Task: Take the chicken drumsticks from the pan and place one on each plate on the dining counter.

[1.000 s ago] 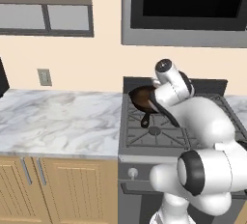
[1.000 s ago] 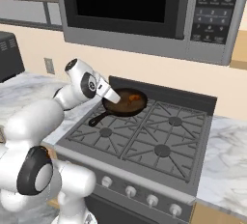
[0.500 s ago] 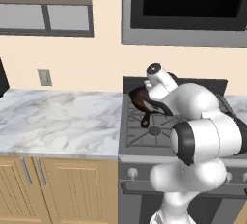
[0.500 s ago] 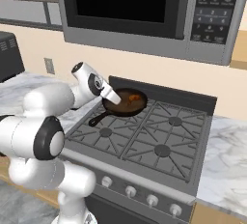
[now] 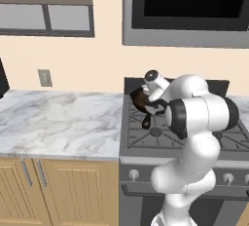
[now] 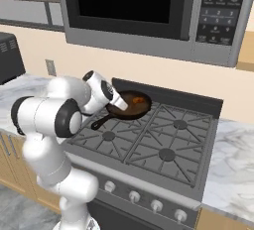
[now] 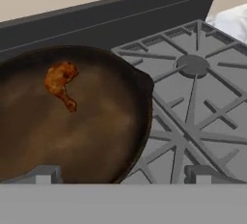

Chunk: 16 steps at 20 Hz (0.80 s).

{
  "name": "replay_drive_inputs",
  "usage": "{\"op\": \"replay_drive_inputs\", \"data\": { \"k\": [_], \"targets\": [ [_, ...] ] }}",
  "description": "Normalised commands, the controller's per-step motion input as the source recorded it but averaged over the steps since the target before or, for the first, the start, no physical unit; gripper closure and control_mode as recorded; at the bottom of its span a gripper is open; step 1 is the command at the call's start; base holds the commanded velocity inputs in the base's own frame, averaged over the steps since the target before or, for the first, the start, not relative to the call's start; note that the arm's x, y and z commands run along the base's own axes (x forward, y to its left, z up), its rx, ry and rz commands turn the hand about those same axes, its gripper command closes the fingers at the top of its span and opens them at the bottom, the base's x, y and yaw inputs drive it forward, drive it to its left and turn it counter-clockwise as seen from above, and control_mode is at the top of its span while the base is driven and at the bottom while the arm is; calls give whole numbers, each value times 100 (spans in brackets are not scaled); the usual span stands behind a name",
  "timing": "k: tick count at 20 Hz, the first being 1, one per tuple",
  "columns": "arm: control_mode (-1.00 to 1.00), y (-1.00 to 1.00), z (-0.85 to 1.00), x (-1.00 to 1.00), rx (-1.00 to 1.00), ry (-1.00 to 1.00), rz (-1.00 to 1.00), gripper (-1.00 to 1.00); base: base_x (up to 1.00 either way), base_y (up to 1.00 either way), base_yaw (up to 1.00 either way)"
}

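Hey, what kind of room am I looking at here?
A home kitchen, rendered: a grey gas stove carrying a round black cast-iron skillet, a dark built-in microwave above it, and white marble counters over oak cabinets.

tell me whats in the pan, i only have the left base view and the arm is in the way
Observer: One chicken drumstick shows in the hand view, lying on the brown floor of the pan, toward its far side from the hand.
Operator: is the hand on it yet
Observer: No. The finger tips stand wide apart at the bottom of the hand view with nothing between them; the hand is open and short of the drumstick.
Operator: where does the pan sit on the stove
Observer: In the right base view it rests on the rear left burner of the stove, handle pointing toward the front left.
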Motion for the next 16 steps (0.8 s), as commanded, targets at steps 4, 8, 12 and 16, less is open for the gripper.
{"op": "replay_drive_inputs", "data": {
  "k": [4,8,12,16],
  "targets": [
    [-100,-11,0,53,2,-12,0,-100,0,0,0],
    [-100,-19,-3,43,3,-4,0,-100,0,0,0],
    [-100,-8,-32,44,10,0,0,-100,0,0,0],
    [-100,-3,-18,51,12,-1,5,-100,0,0,0]
  ]
}}
